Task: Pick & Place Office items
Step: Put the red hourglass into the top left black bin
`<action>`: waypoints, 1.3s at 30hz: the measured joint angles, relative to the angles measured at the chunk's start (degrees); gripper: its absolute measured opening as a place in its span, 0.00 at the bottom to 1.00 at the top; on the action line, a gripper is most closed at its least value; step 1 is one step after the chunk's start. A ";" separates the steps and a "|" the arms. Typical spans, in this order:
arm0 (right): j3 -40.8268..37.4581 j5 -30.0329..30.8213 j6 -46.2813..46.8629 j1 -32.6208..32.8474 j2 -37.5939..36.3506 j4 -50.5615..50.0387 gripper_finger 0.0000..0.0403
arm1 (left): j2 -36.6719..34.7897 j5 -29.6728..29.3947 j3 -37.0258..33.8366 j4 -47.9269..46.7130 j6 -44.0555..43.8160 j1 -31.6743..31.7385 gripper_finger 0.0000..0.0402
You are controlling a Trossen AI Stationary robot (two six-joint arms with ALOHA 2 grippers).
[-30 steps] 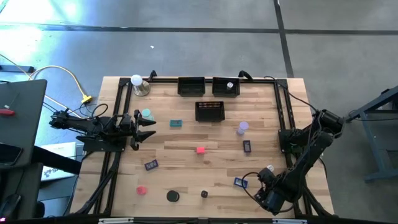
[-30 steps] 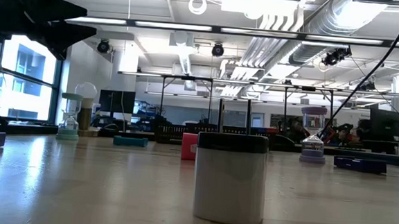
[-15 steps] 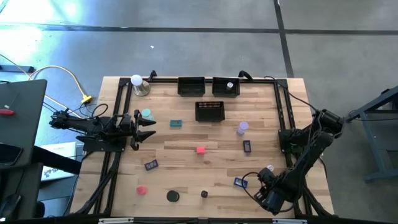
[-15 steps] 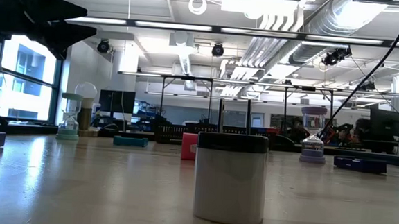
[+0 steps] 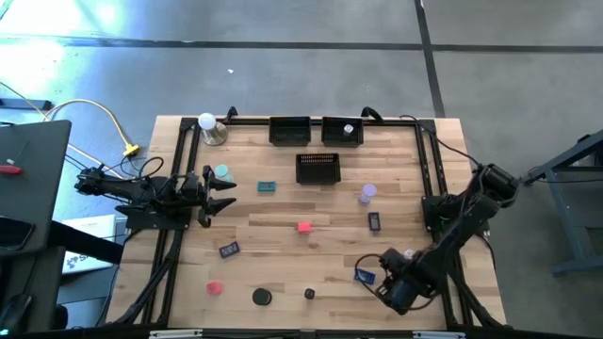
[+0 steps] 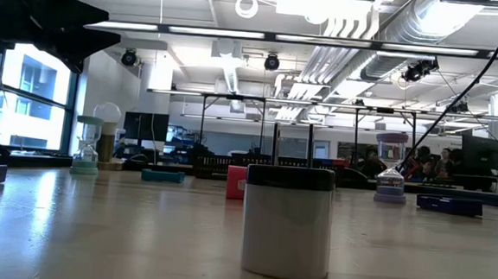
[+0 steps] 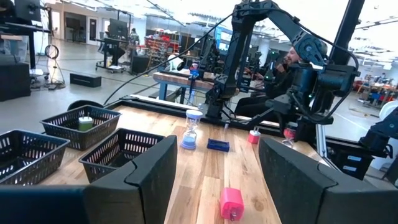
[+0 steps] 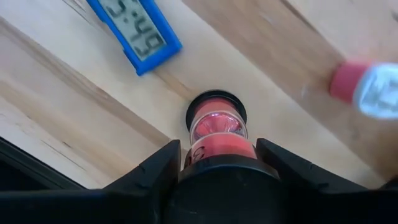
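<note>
A: Where do we see the right gripper (image 8: 217, 163)?

B: Near the front right corner of the wooden table (image 5: 283, 202), pointing down. Between its dark fingers (image 8: 158, 171) we see a red hourglass (image 8: 217, 132) with black caps, gripped on both sides. A blue digital clock (image 8: 134, 28) lies flat just beside it.

A: And the left gripper (image 7: 216, 177)?

B: It hovers at the table's left edge, fingers parted around empty air, holding nothing.

A: Where are the other office items?

B: Scattered across the table: a pink cube (image 5: 303, 227) mid-table, a lavender hourglass (image 5: 366, 194) right of centre, a teal block (image 5: 267, 186) left of centre. Three black mesh trays (image 5: 317, 169) sit at the far side.
</note>
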 joint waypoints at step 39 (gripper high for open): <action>12.11 11.22 -87.17 -34.63 -0.04 39.44 0.46 | 0.00 12.23 0.00 2.15 35.55 -0.01 0.55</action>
